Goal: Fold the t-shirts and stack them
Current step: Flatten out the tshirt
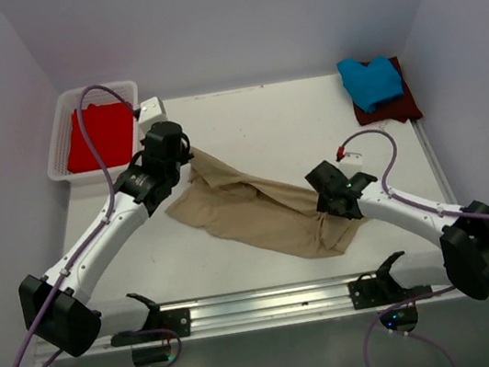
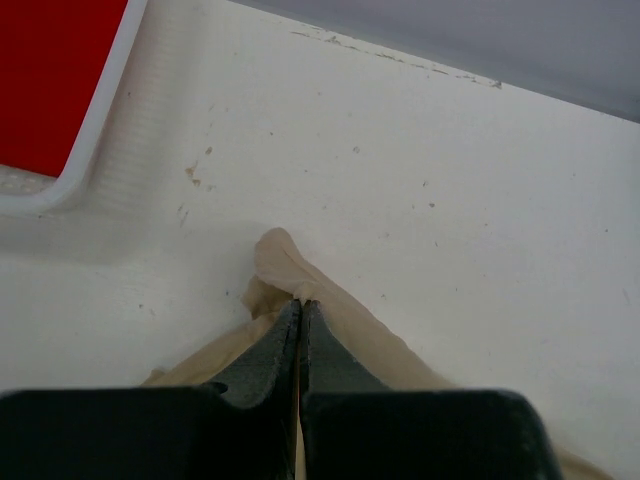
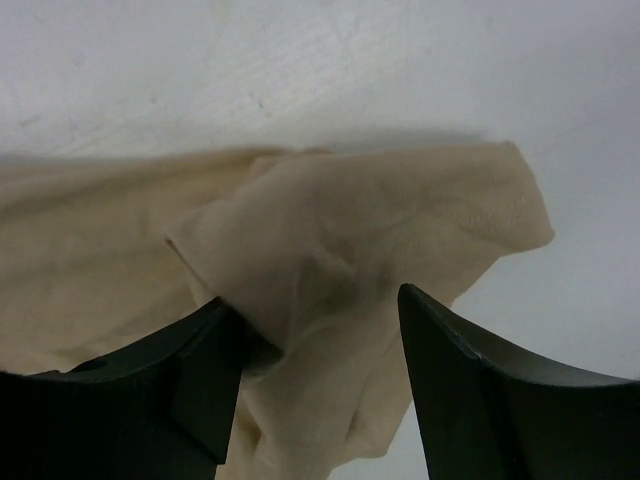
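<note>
The tan t-shirt (image 1: 258, 209) lies crumpled and stretched diagonally across the middle of the table. My left gripper (image 1: 186, 155) is shut on its upper left corner; in the left wrist view the fingertips (image 2: 301, 302) pinch a fold of the tan cloth (image 2: 280, 255). My right gripper (image 1: 328, 212) hangs over the shirt's lower right end. There its jaws stand apart (image 3: 315, 300) on either side of a bunched fold of tan cloth (image 3: 380, 220). The blue t-shirt (image 1: 370, 80) rests on the maroon one (image 1: 395, 106) at the back right. The red t-shirt (image 1: 99, 134) lies in the basket.
The white lattice basket (image 1: 57, 143) stands at the back left, its rim (image 2: 95, 130) close to my left gripper. A small white box with a cable (image 1: 149, 107) is mounted on my left arm. A metal rail (image 1: 264, 303) runs along the near edge.
</note>
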### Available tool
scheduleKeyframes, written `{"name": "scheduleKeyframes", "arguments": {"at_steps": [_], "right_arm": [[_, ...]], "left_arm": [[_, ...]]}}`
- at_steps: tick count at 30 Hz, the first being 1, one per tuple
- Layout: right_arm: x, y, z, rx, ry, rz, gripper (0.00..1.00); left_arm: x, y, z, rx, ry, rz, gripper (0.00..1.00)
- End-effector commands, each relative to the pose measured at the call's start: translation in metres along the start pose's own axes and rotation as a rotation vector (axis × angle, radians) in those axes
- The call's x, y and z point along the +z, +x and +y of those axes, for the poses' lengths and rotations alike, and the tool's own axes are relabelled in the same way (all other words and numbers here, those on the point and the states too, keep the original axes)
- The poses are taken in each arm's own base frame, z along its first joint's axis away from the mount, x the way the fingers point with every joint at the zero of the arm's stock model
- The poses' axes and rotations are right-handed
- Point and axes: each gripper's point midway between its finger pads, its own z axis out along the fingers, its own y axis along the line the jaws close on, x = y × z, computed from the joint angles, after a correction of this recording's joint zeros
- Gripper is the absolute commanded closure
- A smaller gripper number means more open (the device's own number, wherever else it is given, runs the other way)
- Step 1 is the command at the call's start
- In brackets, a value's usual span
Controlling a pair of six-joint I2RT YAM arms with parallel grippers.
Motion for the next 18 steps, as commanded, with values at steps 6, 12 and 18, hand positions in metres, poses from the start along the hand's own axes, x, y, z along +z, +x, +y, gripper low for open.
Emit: {"name": "scheduleKeyframes", "arguments": {"at_steps": [6,12,18], "right_arm": [[0.002,0.036,0.0,0.071,-0.104,0.075,0.51],[0.0,0.016,0.004,0.057,-0.068,0.032,0.91],[-0.02,-0.014,-0.006,0.031,-0.043,-0.048,1.0]], "left_arm": [[-0.012,-0.029,0.008,-0.042,-0.007,-0.072,1.0],[-0.031,-0.052,0.011,-0.056,-0.003,-0.118,1.0],[-0.04,-0.058,0.026,-0.037,-0.058,-0.135,1.0]]}}
